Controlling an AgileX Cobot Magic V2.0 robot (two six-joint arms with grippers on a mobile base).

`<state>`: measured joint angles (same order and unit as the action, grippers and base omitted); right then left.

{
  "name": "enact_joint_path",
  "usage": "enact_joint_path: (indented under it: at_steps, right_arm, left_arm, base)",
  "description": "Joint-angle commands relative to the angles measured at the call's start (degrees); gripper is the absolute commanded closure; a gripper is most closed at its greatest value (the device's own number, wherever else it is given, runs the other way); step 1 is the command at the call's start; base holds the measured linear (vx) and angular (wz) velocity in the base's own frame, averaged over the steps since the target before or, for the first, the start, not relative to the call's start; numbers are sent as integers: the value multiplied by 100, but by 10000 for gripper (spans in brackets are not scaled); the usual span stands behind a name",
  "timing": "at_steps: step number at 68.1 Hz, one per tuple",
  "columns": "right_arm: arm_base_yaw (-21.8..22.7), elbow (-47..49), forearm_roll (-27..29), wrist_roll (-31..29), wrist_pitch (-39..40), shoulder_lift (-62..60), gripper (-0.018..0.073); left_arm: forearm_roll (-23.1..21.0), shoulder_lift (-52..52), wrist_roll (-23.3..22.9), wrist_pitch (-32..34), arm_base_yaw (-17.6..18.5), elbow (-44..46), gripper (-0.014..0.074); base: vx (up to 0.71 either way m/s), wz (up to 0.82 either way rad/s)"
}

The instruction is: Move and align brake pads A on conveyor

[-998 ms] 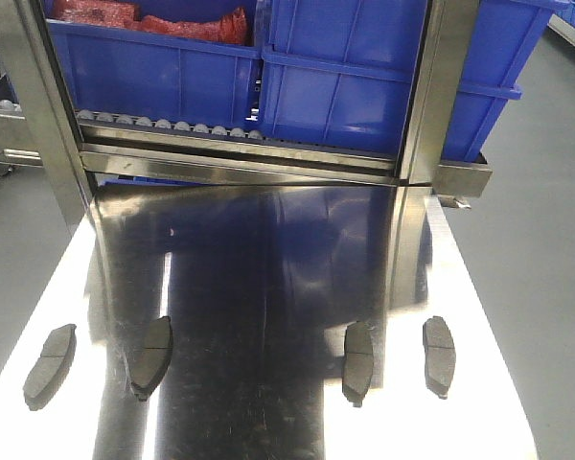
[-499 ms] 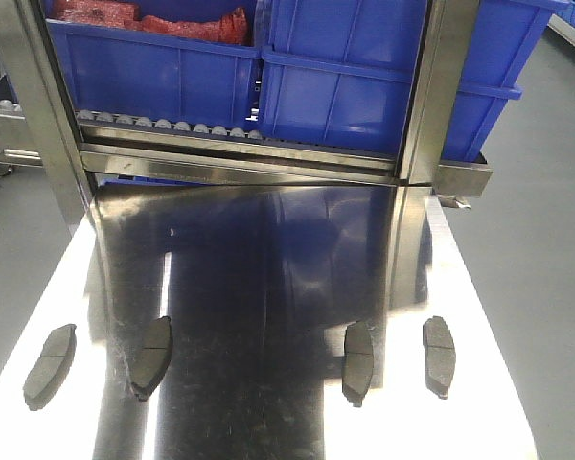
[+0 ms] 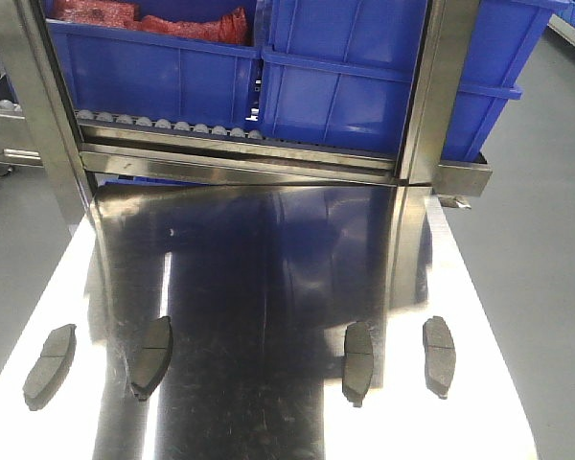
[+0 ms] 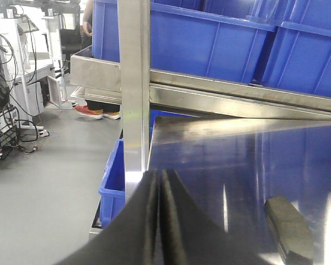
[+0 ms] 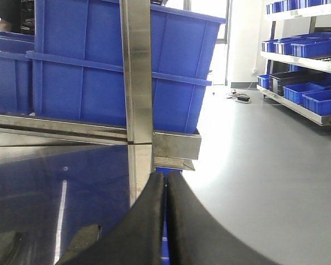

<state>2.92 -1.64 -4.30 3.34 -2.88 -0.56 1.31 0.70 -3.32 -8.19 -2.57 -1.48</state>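
1. Brake pads (image 3: 152,357) lay in a loose row across the near part of the shiny steel bench (image 3: 268,287). Two sat to the left and two to the right, all well apart and none touching. The conveyor showed behind the bench, and none of them was on it yet.
2. Each pad looked flat, stiff and dense for its size, a friction block on a darker backing plate. They would probably not bend or crush. One could swing, though, if taken by a single tip.
3. The best hold seemed to be across the short width near the centre groove, with the jaws on the two long curved edges. The low profile left little edge to catch, so the fingertips would have to come down close to the steel. On so polished a surface a nudged pad would likely slide rather than stay put.
4. The pad faces were matte grey and grainy. The bench was mirror-like and reflected the blue bins (image 3: 345,86) that stood on the roller conveyor (image 3: 172,129) behind it.
5. The left pincer (image 4: 160,182) was closed with nothing between its black fingers. It hung near the bench's left edge, with one pad to its right. The right pincer (image 5: 165,185) was likewise closed and empty, by the bench's right side. Both would need to open before any pick.
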Motion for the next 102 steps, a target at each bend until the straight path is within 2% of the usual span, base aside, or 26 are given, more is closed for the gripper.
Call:
enact_joint_path:
  at_steps: [1,13,25,31,40,46,56,63,68,88,102]
  right_arm:
    - [42,-65,-25,-23,418,-73,571]
    - [42,-65,-25,-23,418,-73,571]
    - [42,-65,-19,-23,418,-73,571]
    - [42,-65,-19,-23,418,-73,571]
    - [42,-65,-19,-23,418,-73,571]
    - [42,-65,-19,-23,418,-73,571]
    - [42,-65,-19,-23,418,-73,571]
    - [42,-65,-19,-23,418,-73,571]
    - [42,-65,-19,-23,418,-73,571]
    - [42,-65,-19,-23,418,-73,571]
    - [42,-65,-19,-23,418,-73,571]
  left_arm:
    - [-96,87,-153,643,23,-98,603]
    - [-131,87,-186,1041,23,-11,603]
    - [-96,57,-175,969,23,609,603]
    - [81,-168,-160,905,23,1032,603]
    - [408,-965,-160,460,23,1833,603]
    - [408,-1675,-172,20,23,2353,603]
    - [408,-2896,-172,-1157,23,3045,603]
    - [382,-3605,-179,-1892,23,3298,603]
    - [198,-4072,-185,-2324,23,3366,603]
    - [-131,-4658,-278,-2325,23,3361,603]
    - [-131,-4658,-120,-2333,23,3368,569]
  base:
    - [0,0]
    - [0,0]
    - [0,0]
    - [0,0]
    - [0,0]
    - [0,0]
    - [0,0]
    - [0,0]
    - [0,0]
    - [0,0]
    - [0,0]
